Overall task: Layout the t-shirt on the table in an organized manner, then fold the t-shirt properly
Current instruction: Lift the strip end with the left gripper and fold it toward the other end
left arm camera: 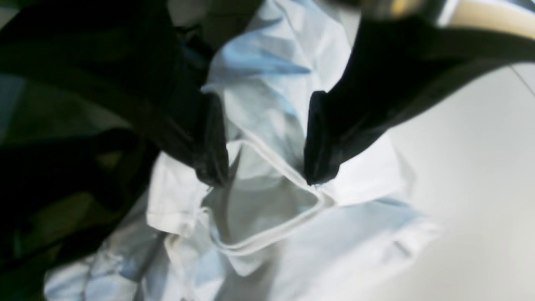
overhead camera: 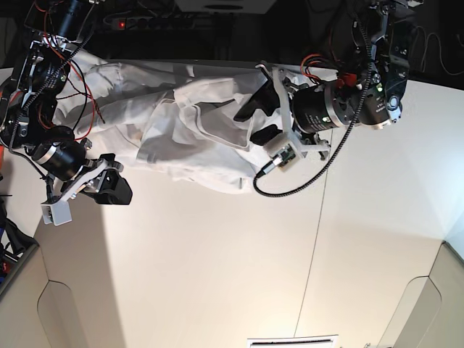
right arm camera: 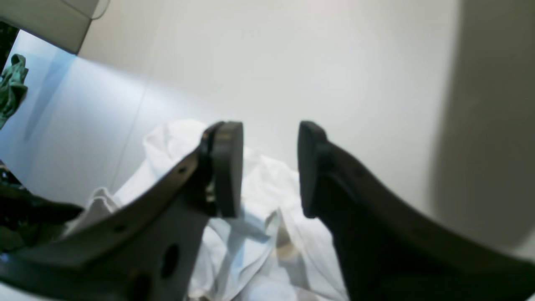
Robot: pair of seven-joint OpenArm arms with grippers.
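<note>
Bunched near the counter's (overhead camera: 217,246) far edge, the soft, light t-shirt (overhead camera: 181,138) will drape and slide, so its ribbed collar (left arm camera: 267,200), beneath the wide left claw (left arm camera: 265,175), suits gripping; the right claw (right arm camera: 269,167), beside the shirt, gapes empty.

A crumpled green cloth (right arm camera: 12,85) shows in the right wrist view, off the left edge of the wide matte white desk (right arm camera: 292,62). A pale grey flat-sided panel (right arm camera: 46,21) overhangs the desk's upper left corner in the same view.

In the base view, what looks like a long dark power strip with a small red light (overhead camera: 156,24) runs behind the desk's far edge. A small white slotted rectangular plate (overhead camera: 293,341) sits at the desk's near edge. Rounded pale beige panels flank the desk's near-left (overhead camera: 61,319) and near-right (overhead camera: 438,297) corners.
</note>
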